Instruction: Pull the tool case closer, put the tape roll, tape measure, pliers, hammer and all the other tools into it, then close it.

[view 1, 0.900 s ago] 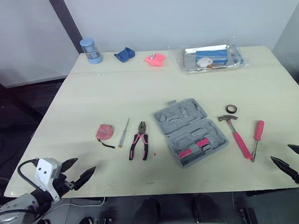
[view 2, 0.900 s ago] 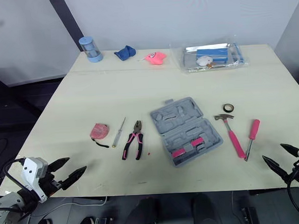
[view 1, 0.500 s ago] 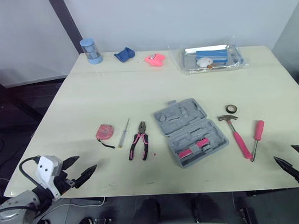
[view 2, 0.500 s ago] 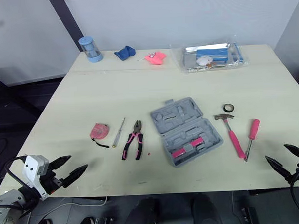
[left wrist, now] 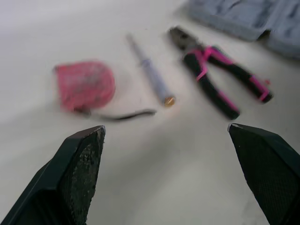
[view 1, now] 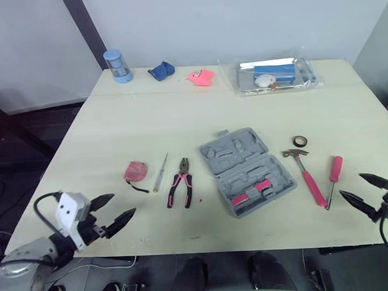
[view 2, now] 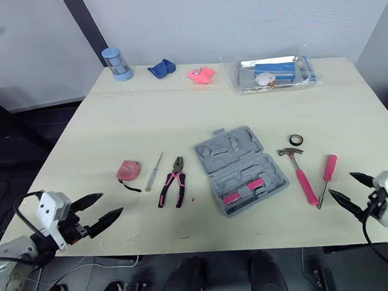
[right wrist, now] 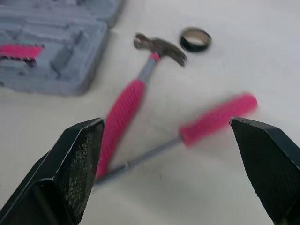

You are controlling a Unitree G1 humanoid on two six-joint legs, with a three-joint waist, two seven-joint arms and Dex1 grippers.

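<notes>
Holding pink bits [view 1: 250, 192]: tool case [view 1: 236, 155], open.

The tool case [view 1: 246, 170] is grey, hammer [view 1: 311, 181] handle and tape measure [view 1: 136, 170] pink, pliers [view 1: 180, 185] pink-and-black, tape roll [view 1: 296, 141] black.

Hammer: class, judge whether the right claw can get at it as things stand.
Probably yes: the right claw is open nearby; only the pink screwdriver lies flat between it and the hammer.

Hands [view 1: 123, 204] have textured black pointed fingers [left wrist: 79, 164] and white housings [view 1: 67, 209].
</notes>
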